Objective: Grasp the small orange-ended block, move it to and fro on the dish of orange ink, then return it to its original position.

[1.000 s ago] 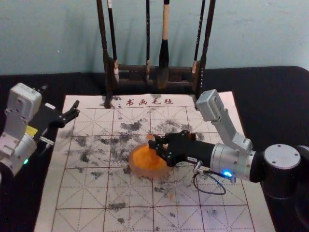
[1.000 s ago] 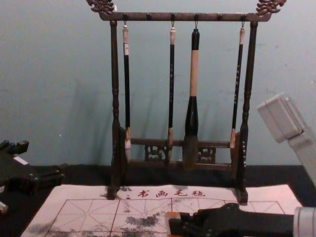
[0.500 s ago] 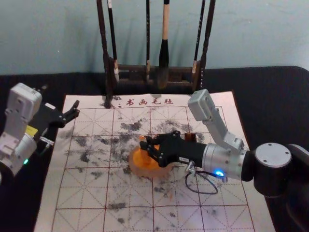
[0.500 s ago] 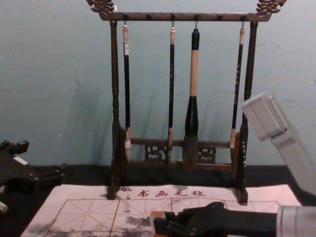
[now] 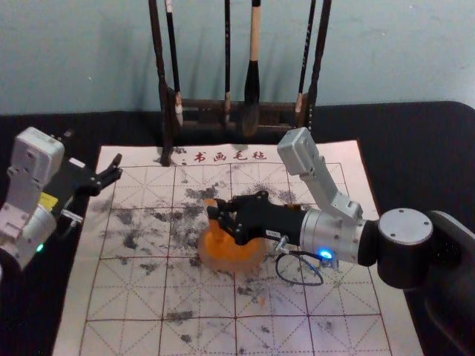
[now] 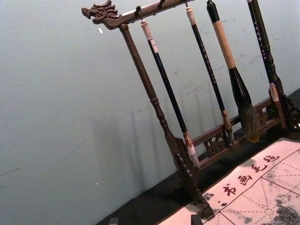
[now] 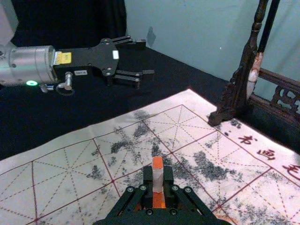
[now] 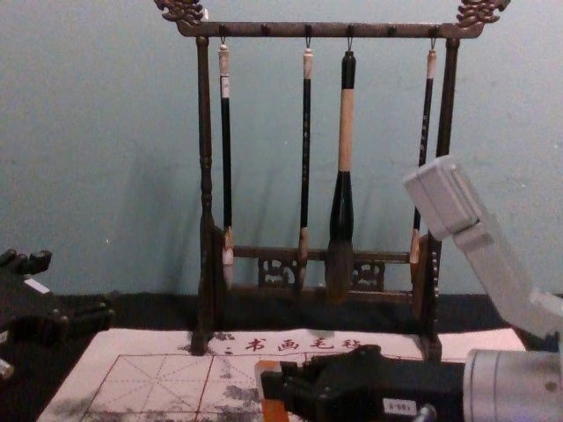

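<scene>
Orange-ended block [image 7: 158, 180]: pale in its middle, orange above and below, pinched between the right gripper's fingers and roughly upright; in the head view it is over the dish's 11 o'clock side. Whether its lower end touches the ink, I cannot tell.
Right gripper [image 5: 216, 213]: clenched on the block, reaching in from 3 o'clock, with a blue light glowing on its arm.
Dish of orange ink [image 5: 234, 266]: round, at the heart of the head view, its 1 o'clock side partly covered by the right gripper.
Left gripper [image 5: 118, 167]: parked at 10 o'clock from the dish, fingers spread with nothing between them, a green light on its arm.
Mat [image 5: 312, 334]: pale, ruled in dark red squares with dashed diagonals, lying under the dish and blotched with black smudges.
Orange mark [image 5: 262, 300]: a small stain on the mat, at 5 o'clock from the dish.
Brown thing [image 5: 296, 208]: at 2 o'clock from the dish, behind the right gripper, too hidden to name.
Characters [image 5: 230, 156]: a dark red row near the mat's 12 o'clock edge.
Rack [image 8: 330, 30]: dark carved wood, beyond the dish at 12 o'clock.
Brushes: four, hanging tips down from the rack, the thickest [image 8: 341, 207] with a broad black lower handle.
</scene>
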Action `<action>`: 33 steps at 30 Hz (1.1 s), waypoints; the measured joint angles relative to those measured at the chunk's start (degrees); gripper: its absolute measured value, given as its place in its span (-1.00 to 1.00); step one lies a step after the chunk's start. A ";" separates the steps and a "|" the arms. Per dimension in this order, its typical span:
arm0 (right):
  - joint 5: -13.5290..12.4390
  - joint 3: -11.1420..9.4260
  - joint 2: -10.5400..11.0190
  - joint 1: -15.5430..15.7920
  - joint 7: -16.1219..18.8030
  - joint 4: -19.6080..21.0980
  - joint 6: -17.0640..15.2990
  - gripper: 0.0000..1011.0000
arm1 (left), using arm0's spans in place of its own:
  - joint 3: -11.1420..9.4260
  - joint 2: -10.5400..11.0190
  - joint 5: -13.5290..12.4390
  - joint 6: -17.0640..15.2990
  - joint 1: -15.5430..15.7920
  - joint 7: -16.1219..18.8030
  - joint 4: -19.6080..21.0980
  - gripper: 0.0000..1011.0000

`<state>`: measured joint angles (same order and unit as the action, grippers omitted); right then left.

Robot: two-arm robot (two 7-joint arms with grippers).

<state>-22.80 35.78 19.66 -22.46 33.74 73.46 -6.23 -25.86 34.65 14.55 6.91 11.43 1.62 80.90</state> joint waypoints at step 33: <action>0.84 -1.97 -0.16 -0.39 -1.34 -1.55 0.40 -0.79 | 0.00 0.00 0.00 0.00 0.00 0.00 0.00 0.98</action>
<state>-21.96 33.80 19.51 -22.84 32.41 71.92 -5.83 -25.86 34.64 14.55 6.91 11.43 1.62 80.90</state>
